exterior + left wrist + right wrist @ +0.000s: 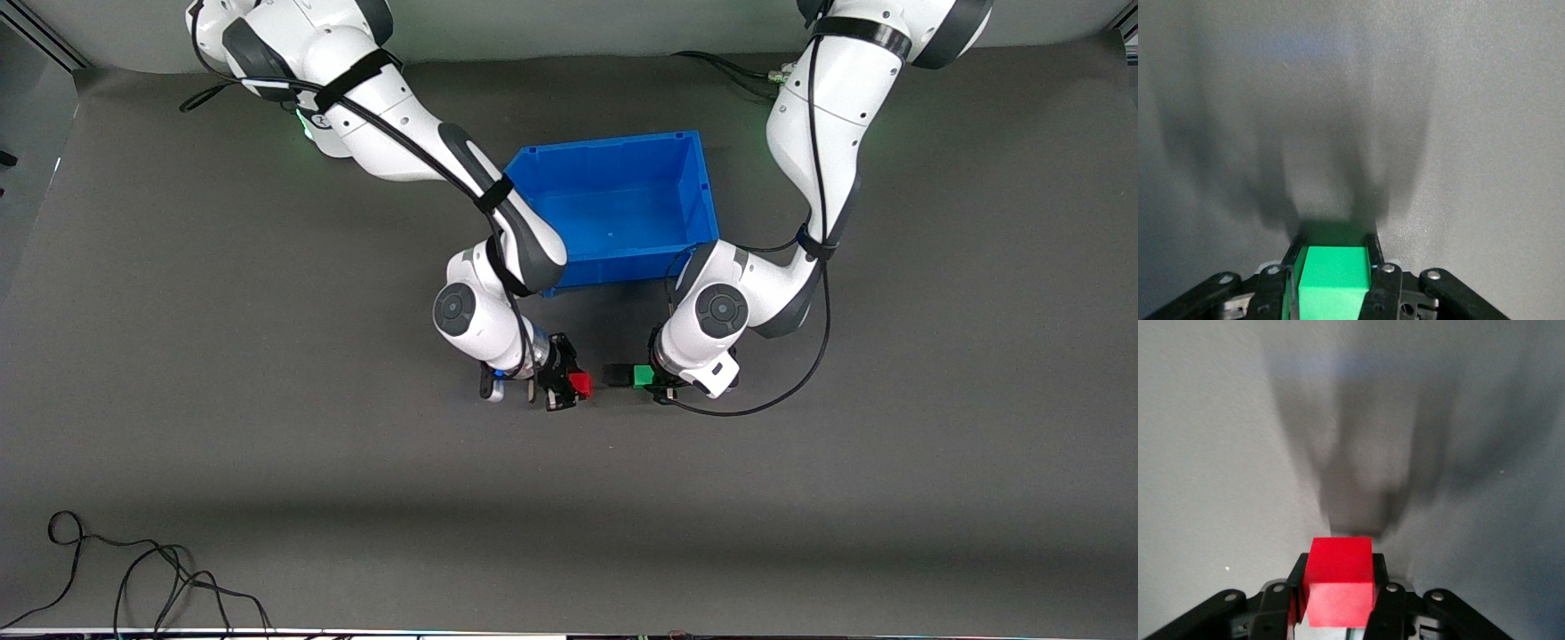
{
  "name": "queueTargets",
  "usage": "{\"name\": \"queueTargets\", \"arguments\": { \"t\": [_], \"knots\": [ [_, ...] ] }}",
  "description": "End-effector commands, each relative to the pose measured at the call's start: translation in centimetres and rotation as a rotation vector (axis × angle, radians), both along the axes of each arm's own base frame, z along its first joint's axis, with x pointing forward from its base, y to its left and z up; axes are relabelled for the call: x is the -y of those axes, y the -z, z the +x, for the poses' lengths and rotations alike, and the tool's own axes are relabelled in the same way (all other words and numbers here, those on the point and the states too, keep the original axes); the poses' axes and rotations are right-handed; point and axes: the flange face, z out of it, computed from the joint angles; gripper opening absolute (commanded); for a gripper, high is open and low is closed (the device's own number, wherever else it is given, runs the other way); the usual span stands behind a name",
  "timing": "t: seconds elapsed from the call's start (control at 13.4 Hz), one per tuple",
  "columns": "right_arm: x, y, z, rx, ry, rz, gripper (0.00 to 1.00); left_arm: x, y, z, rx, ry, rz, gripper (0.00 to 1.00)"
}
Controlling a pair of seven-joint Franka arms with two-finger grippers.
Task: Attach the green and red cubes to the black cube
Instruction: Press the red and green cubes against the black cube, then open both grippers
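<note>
Grey matting covers your whole surface (267, 373), lit from above, with a soft band of shadow across the part nearest the front camera. A loose black cable (133, 578) lies coiled at the edge nearest the front camera, toward the right arm's end. One blue bin (613, 209) sits near the middle, close to the robots' bases; the arms flank it, and wide bare matting lies toward both ends of the surface.

Items just nearer the front camera than the bin:
- Right gripper (569, 384): its fingers (1381, 600) are closed narrowly on the red cube (581, 384), which pokes out past the fingertips. You can see its shadow on the matting in the right wrist view.
- Left gripper (653, 378): closed snugly on the green cube (643, 376), one finger (1373, 257) pressed to each side.
- Black cube (616, 375): touching the green cube on the side facing the red cube. Whether it rests on the matting you cannot tell.
- A small gap of matting separates the red cube from the black one; the two grippers face each other across it.
</note>
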Motion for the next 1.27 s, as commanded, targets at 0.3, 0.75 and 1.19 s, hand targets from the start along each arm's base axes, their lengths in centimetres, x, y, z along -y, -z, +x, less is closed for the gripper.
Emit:
{"name": "queueTargets", "arguments": {
  "t": [0.3,0.75,1.19],
  "knots": [
    [-3.4,1.4,-1.3,0.034,0.015,0.009,0.26,1.6,-0.4,-0.4,0.020,-0.037,-0.013,0.00],
    [-3.3,0.9,-0.7,0.045,0.021,0.014,1.00,1.8,-0.2,-0.7,0.021,-0.015,0.001,1.00],
    [2.1,-7.4,3.3,-0.014,-0.013,-0.046,1.00,-3.7,-6.9,2.1,-0.007,0.043,0.046,1.00]
  ]
}}
